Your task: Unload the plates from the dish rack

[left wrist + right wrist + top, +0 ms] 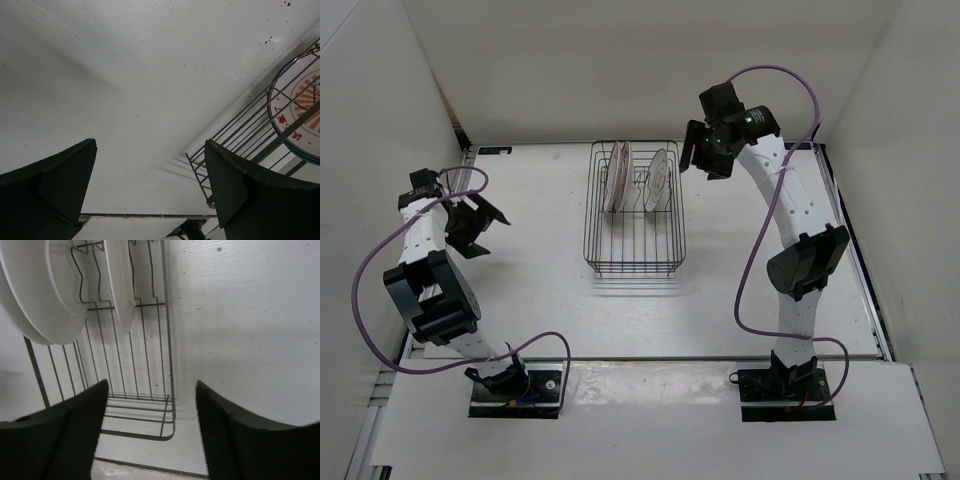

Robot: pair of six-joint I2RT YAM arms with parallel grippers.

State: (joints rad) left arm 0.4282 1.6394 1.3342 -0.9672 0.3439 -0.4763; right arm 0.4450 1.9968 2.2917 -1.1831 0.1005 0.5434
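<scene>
The plates (pixel 616 178) all stand on edge among the tines at the far end of the dish rack (pixel 635 255). There is a close pair toward its left side and a lone plate (pixel 660 182) toward its right, three in all as far as you can count. No plate shows outside the rack, so you should judge the unloading as not yet begun, with every plate left to lift out. Your right gripper (pixel 151 385) hangs just off the rack's far right corner, fingers spread with nothing between them and the lone plate nearest. Your left gripper (pixel 150 145) sits well off the rack's left side, jaws wide and empty.
</scene>
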